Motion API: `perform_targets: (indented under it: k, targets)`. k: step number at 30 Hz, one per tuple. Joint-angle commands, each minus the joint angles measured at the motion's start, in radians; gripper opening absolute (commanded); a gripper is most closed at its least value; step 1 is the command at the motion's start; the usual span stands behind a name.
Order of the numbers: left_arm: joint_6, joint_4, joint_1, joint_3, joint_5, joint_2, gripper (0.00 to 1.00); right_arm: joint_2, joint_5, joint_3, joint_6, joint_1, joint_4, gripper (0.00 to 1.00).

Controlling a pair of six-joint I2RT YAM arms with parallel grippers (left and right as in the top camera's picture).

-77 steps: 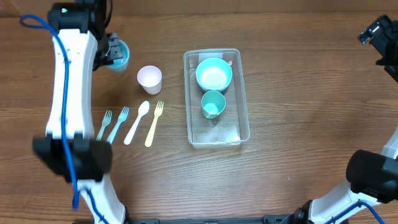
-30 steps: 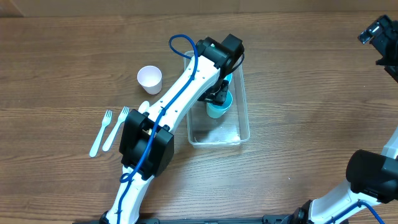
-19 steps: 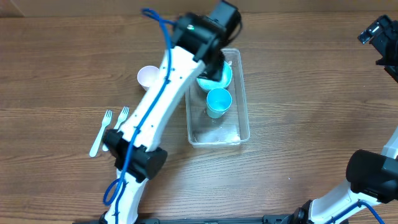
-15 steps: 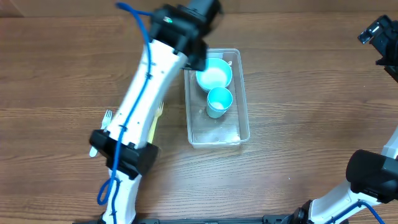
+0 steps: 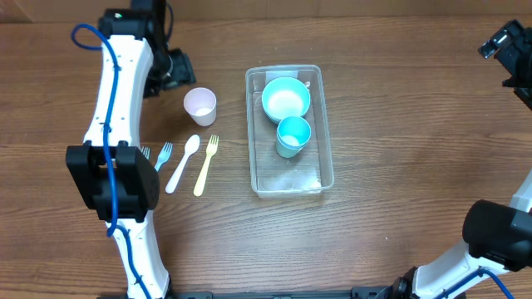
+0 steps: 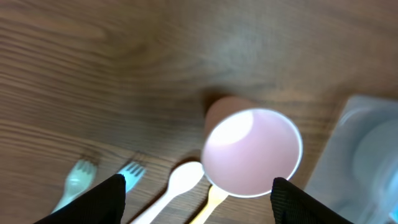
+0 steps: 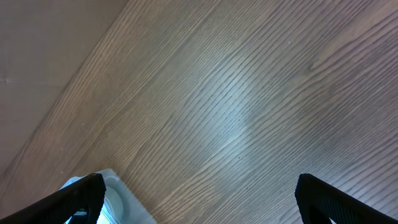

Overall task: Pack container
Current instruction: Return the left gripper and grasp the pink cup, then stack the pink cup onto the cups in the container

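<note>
The clear container (image 5: 289, 179) lies at mid-table with a light-blue bowl (image 5: 286, 99) and a blue cup (image 5: 293, 135) inside it. A pale pink cup (image 5: 199, 105) stands upright on the table to its left. My left gripper (image 5: 172, 70) hovers just up-left of that cup, open and empty. In the left wrist view the pink cup (image 6: 252, 152) sits ahead of the gripper (image 6: 196, 205), between the lines of the spread fingertips (image 6: 102, 199), untouched. My right gripper (image 5: 504, 50) is at the far right edge, open over bare wood, with nothing in the gripper (image 7: 199, 199).
Below the pink cup lie a teal fork (image 5: 143, 154) partly under the arm, a blue fork (image 5: 163, 154), a white spoon (image 5: 183, 162) and a yellow fork (image 5: 206, 164). The container's corner (image 7: 118, 199) shows at the right wrist view's lower left.
My left arm left the blue cup in the container, then swung up and left to above the pink cup. The right arm has not moved.
</note>
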Motion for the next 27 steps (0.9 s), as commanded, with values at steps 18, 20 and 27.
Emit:
perform_targets:
  k: [18, 20, 27]
  targets:
    - [0.051, 0.153, -0.025, -0.214, -0.011, -0.019, 0.09, -0.014, 0.006, 0.004, 0.005, 0.002, 0.005, 1.0]
    - [0.071, 0.079, -0.029, -0.112, -0.011, -0.04, 0.07, -0.014, 0.006, 0.004, 0.005, 0.002, 0.005, 1.0]
    - [0.106, -0.098, -0.2, 0.317, -0.01, -0.194, 0.04, -0.014, 0.006, 0.004, 0.005, 0.002, 0.005, 1.0]
